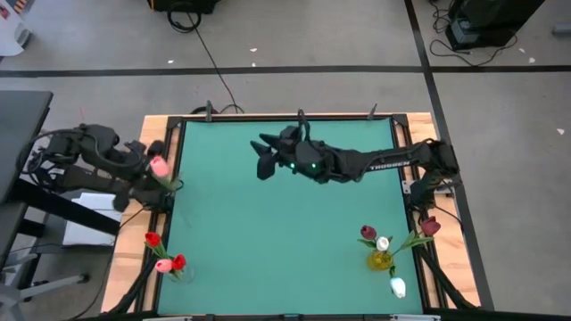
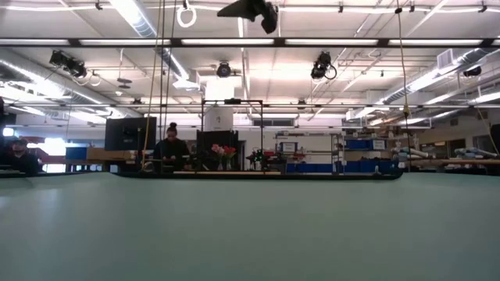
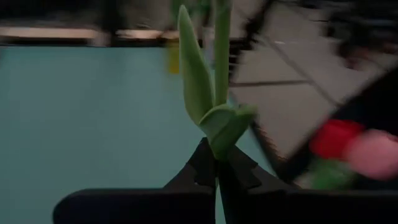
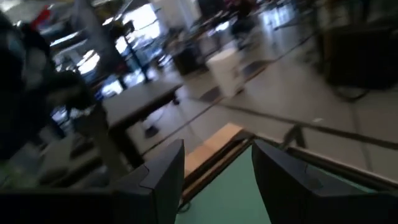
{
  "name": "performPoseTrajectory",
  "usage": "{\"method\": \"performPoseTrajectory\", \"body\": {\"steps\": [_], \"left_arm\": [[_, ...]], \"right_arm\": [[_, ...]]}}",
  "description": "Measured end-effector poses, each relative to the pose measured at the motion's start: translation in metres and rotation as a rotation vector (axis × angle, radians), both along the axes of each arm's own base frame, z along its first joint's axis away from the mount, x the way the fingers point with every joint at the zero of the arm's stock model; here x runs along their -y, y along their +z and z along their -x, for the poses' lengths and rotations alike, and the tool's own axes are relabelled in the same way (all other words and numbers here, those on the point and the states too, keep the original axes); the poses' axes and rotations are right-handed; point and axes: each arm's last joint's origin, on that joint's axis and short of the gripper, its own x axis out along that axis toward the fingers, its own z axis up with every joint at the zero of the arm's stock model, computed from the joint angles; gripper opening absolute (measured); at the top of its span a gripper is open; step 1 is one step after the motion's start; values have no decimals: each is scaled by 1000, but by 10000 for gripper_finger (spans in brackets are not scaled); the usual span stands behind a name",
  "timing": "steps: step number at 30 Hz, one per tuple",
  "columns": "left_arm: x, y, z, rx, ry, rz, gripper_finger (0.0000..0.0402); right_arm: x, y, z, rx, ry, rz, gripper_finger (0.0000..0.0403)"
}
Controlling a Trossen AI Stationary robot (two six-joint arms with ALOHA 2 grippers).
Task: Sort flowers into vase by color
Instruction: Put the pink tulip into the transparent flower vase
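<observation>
My left gripper (image 1: 152, 181) (image 3: 217, 163) is above the table's left edge and shut on a pink tulip (image 1: 159, 167). Near the left near corner a clear vase (image 1: 169, 267) holds red and pink tulips (image 1: 166, 262); they also show in the left wrist view as red and pink tulips (image 3: 354, 146). Near the right near corner a yellowish vase (image 1: 382, 260) holds maroon and white tulips (image 1: 375, 237), with another maroon head (image 1: 431, 226) leaning out to the right. A white tulip head (image 1: 398, 287) lies beside it. My right gripper (image 1: 264, 158) (image 4: 217, 168) hangs open over the far middle of the table, touching nothing. My left gripper pinches the pink tulip's green stem (image 3: 218, 152) between its two fingertips, just below where a leaf (image 3: 194, 74) branches off. The stem runs on away from the fingers. The flower is lifted clear of the table, its pink head over the table's left edge.
The green mat (image 1: 285, 232) lies bare between the two vases and under the right arm. A wooden border (image 1: 134, 259) and dark frame run around it. In the low view the right gripper (image 2: 251, 9) hangs high, and a person sits far behind the table.
</observation>
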Motion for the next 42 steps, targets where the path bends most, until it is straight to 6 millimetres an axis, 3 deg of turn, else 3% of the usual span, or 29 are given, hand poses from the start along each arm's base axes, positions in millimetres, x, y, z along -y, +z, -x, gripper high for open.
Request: {"method": "performPoseTrajectory", "body": {"steps": [7, 19, 32, 42], "left_arm": [[6, -22, 23, -33, -271, 82, 5], [8, -22, 59, 87, -482, 150, 4], [13, -9, 55, 260, -528, 127, 4], [14, -34, 29, 215, -586, 152, 4]], "right_arm": [[-14, -1, 3, 47, -149, -64, 195], [-37, -3, 7, 71, -224, -94, 195], [-31, -3, 7, 83, -231, -112, 195], [-23, -5, 6, 63, -218, -115, 195]]}}
